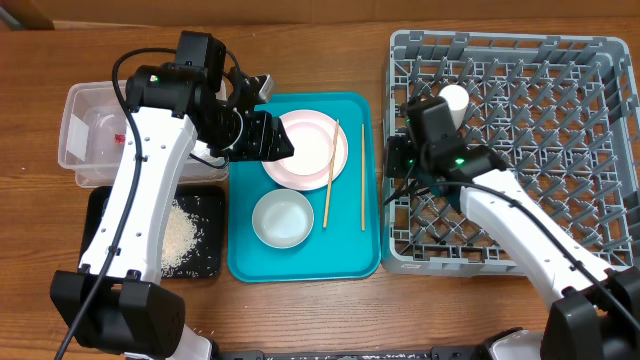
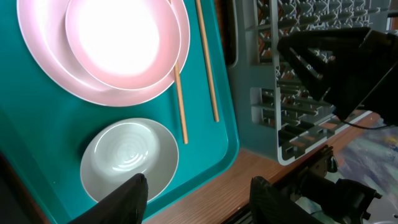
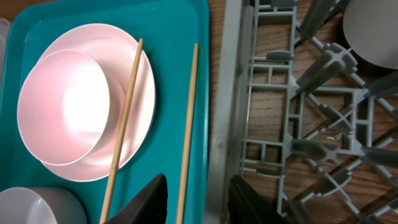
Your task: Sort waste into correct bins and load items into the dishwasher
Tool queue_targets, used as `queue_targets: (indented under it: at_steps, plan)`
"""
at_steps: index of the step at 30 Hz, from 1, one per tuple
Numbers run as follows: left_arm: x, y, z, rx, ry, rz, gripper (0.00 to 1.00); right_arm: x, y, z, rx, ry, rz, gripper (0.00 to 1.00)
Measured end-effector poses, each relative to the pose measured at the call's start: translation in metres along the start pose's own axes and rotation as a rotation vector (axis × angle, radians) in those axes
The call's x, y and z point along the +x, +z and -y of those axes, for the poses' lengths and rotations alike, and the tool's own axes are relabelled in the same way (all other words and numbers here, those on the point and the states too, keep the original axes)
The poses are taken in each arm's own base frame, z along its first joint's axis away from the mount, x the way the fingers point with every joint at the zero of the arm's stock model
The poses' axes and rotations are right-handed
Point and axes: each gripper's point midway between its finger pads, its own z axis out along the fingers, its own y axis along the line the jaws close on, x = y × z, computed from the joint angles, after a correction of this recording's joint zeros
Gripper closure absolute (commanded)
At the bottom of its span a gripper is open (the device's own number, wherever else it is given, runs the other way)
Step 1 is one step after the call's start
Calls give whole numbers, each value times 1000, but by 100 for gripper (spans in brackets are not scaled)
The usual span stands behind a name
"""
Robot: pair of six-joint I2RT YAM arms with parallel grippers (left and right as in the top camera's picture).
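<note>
A pink bowl (image 2: 124,37) sits on the pale pink plate (image 2: 43,56) at the back of the teal tray (image 1: 240,262). In front of them stands the grey-white bowl (image 1: 282,220). One chopstick (image 1: 330,175) leans on the plate's rim; the other chopstick (image 3: 188,130) lies flat beside it. My left gripper (image 1: 280,142) hovers open over the plate's left edge, nothing between its fingers. My right gripper (image 3: 200,199) is open above the tray's right edge, the flat chopstick showing between its fingers. A cream cup (image 1: 455,98) stands in the grey dish rack (image 1: 600,50).
The clear tub (image 1: 75,115) at far left holds a red-and-white wrapper (image 1: 120,138). The black tray (image 1: 205,265) in front of it holds white rice (image 1: 180,235). The rack's left wall (image 3: 221,124) runs right beside the teal tray.
</note>
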Motion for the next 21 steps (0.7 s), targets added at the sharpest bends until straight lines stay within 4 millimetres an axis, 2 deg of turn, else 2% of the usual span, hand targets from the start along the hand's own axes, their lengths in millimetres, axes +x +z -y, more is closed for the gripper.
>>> queue_targets:
  at_steps: [5, 12, 17, 21]
  plan:
    - [0, 0, 0, 0, -1, -1, 45, 1, 2, -4, 14, -14, 12, 67]
    - [3, 0, 0, -1, -8, -13, 45, 0, 13, 6, 73, 4, 20, 70]
    - [3, 0, 0, -1, -8, -13, 45, 6, 25, 12, 102, 6, -3, 85]
    - [3, 0, 0, -1, -8, -13, 45, 8, 28, 12, 106, 17, -10, 88]
